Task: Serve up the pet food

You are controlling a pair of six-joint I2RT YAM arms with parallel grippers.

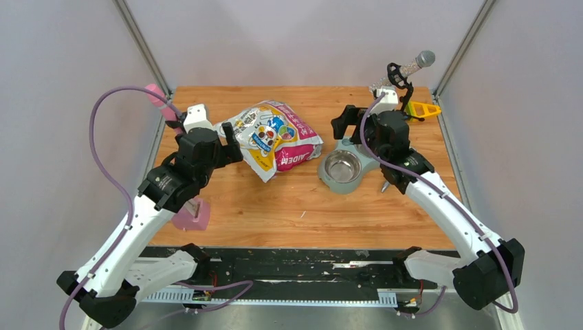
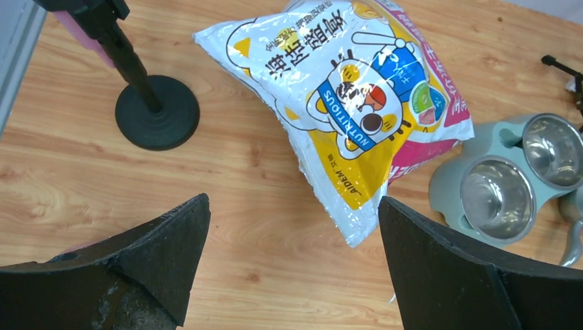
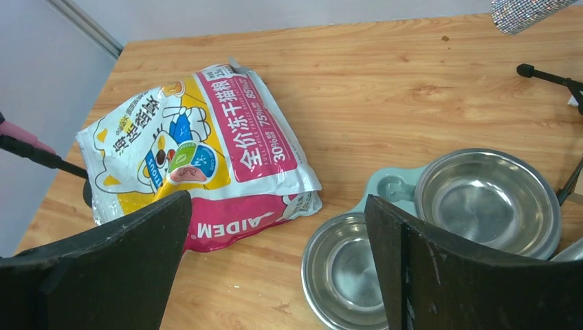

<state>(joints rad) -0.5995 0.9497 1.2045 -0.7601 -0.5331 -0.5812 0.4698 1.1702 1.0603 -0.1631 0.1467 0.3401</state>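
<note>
The cartoon-cat bag [image 1: 275, 137] of pet food lies closed and flat on the wooden table, left of centre; it also shows in the left wrist view [image 2: 357, 103] and the right wrist view [image 3: 199, 158]. A teal feeder [image 1: 328, 180] with two empty steel bowls [image 3: 344, 271] [image 3: 488, 199] sits to the bag's right. My left gripper [image 1: 229, 150] is open and empty above the bag's left end [image 2: 292, 206]. My right gripper [image 1: 342, 124] is open and empty above the feeder's far bowl [image 3: 278, 199].
A pink microphone on a black stand [image 2: 157, 113] stands at the back left. A pink block [image 1: 192, 214] lies near the left front. A glittery microphone on a stand [image 1: 412, 65] and a yellow piece [image 1: 421, 108] are at the back right. A grey handle [image 1: 385, 184] lies right of the feeder.
</note>
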